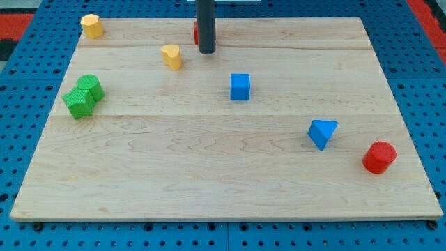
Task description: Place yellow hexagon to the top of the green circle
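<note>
The yellow hexagon (91, 25) sits at the board's top left corner. The green circle (90, 87) lies at the left edge, touching a green star-shaped block (79, 103) just below and left of it. My tip (207, 51) is near the top centre, far to the right of the hexagon. A yellow heart-shaped block (171, 56) lies just left of my tip. A red block (197, 32) is mostly hidden behind the rod.
A blue cube (240, 86) sits near the centre. A blue triangle (322, 132) and a red cylinder (379, 157) lie at the lower right. The wooden board (223, 174) rests on a blue pegboard surface.
</note>
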You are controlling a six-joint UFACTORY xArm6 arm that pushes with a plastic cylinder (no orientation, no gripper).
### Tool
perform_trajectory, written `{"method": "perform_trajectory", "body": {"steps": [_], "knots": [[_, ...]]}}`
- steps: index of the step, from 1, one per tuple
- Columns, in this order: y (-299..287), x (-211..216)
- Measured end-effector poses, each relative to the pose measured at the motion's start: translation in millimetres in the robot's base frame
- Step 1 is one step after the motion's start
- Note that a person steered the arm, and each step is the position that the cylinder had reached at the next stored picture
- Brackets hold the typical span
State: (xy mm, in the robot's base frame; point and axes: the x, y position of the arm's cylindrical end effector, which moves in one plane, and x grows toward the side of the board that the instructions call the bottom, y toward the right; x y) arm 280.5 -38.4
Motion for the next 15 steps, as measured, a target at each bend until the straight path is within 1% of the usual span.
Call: {"method": "perform_trajectory", "body": {"steps": [1,2,3,4,5,6,7,9,10,11,12,13,14,15], "knots": [[-12,-33],[-44,-33],[-127,-50],[-167,-88],[-172,-89],[-200,-89],[-198,-88],[-233,-88],[-259,-88],[-265,-84],[-218,-50],[-211,-14],[-243,-36],[-262,-26]]}}
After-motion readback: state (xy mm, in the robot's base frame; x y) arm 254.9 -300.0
